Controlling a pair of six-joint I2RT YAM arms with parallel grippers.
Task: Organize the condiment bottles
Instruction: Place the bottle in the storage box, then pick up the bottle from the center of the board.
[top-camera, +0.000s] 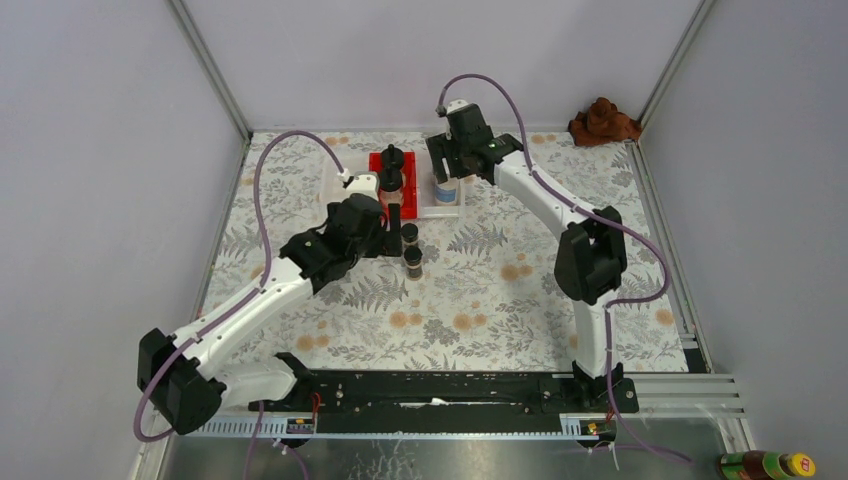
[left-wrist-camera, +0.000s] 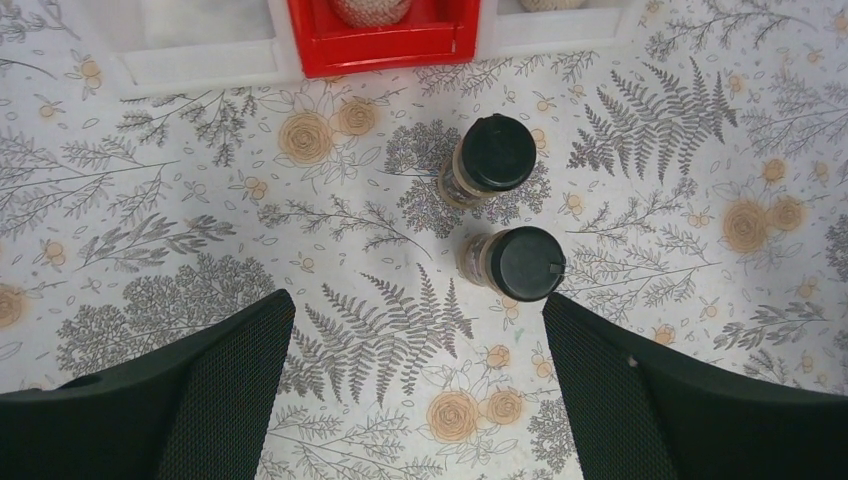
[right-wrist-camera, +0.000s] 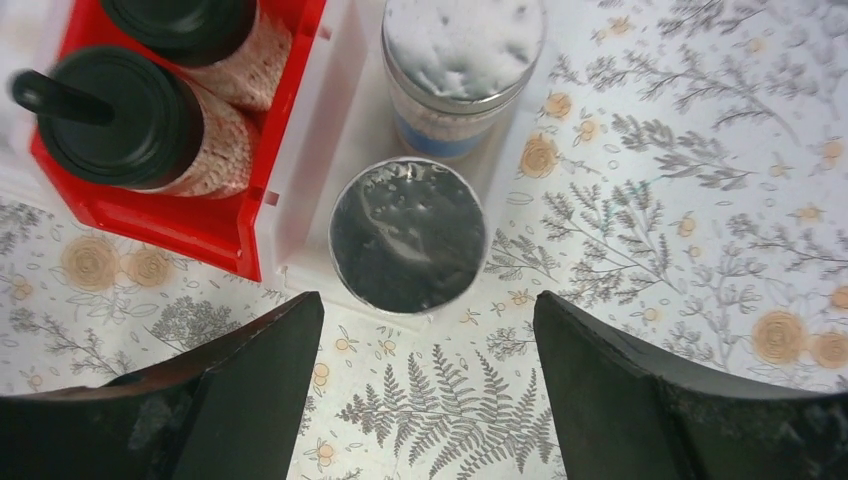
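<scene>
Jars: 6 small ones. 2 silver-lid jars (right-wrist-camera: 408, 235) stand in the white tray (right-wrist-camera: 335, 120). 2 clear jars (right-wrist-camera: 110, 115) stand in the red tray (right-wrist-camera: 190, 225). 2 slim brown jars (left-wrist-camera: 527, 263) stand on the table (left-wrist-camera: 150, 250), a little in front of the red tray.
Right claw (right-wrist-camera: 428, 305): spread wide over the near silver-lid jar, with its fingers not touching it. That jar stands close in front of the other silver-lid jar.
Left claw (left-wrist-camera: 417, 305): spread as wide as it goes, hanging above the slim brown jars and holding nothing.
Step now: I think the left claw should pick up the nearer slim jar.
How to do it well: get that jar in the middle between the fingers. Go straight down, pinch the body under the black cap, then lift straight up.
Watch out: the 2 slim jars stand just beside each other. A crooked drop could knock the far one over.
Edges: the near silver-lid jar sits right at the white tray's front rim. The right claw should go up, not sideways.
Open room: lots of bare table in front of and beside the slim jars.
</scene>
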